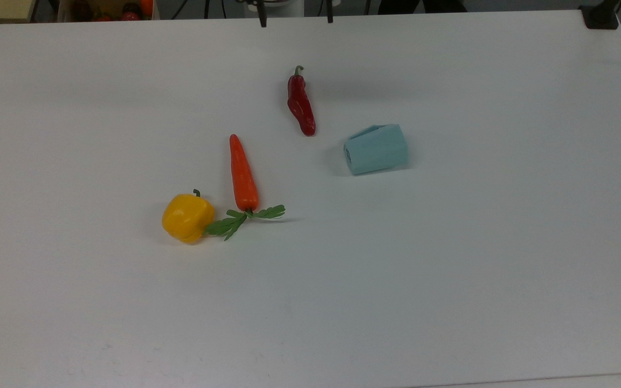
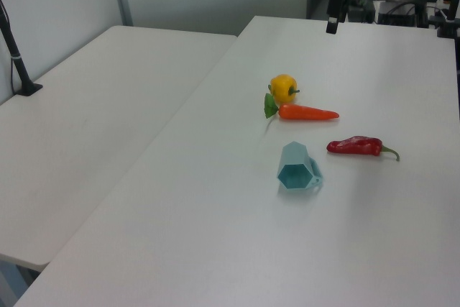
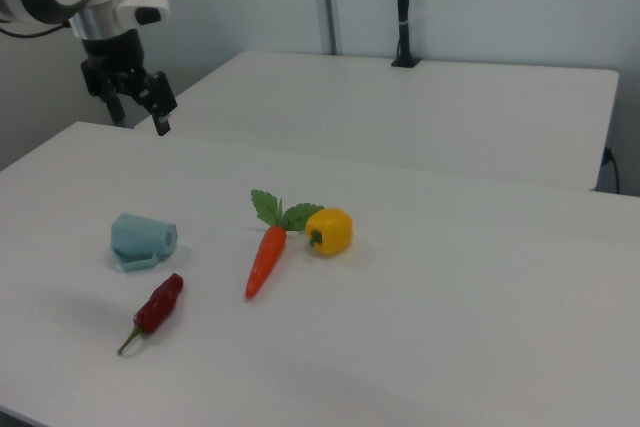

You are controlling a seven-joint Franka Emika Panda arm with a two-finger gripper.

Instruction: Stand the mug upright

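The pale blue-teal mug lies on its side on the white table, its faceted rim toward the top view's right and its narrower base toward the left. In the left view the mug shows its hexagonal opening, with the flat handle low on the right. It also appears in the right view as the mug. My gripper hangs open at the table's far edge, well away from the mug and holding nothing. The right view has the gripper above and behind the mug.
A red chili lies just beside the mug, toward the gripper. Farther off are a carrot with green leaves and a yellow bell pepper. A second table adjoins this one.
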